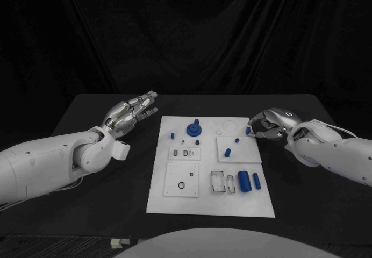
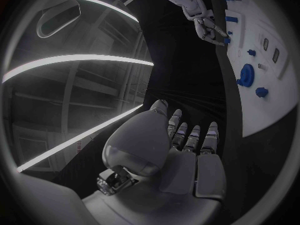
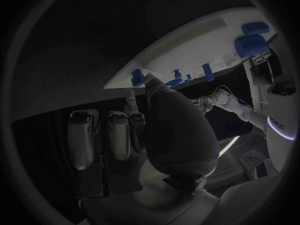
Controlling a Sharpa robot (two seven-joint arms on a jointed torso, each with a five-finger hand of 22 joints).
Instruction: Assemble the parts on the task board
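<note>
A: Your right robot hand [image 1: 267, 124] sits at the task board [image 1: 210, 199] far right edge, fingers curled around a small blue part [image 1: 249, 129].

B: Your left robot hand [image 1: 131, 112] hovers spread, holding nothing, over the counter [image 1: 310, 183], just left of the board.

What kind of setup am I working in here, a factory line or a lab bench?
Likely a lab test bench: a black table against dark drapes, one white task board with small blue parts, no production line visible.
</note>
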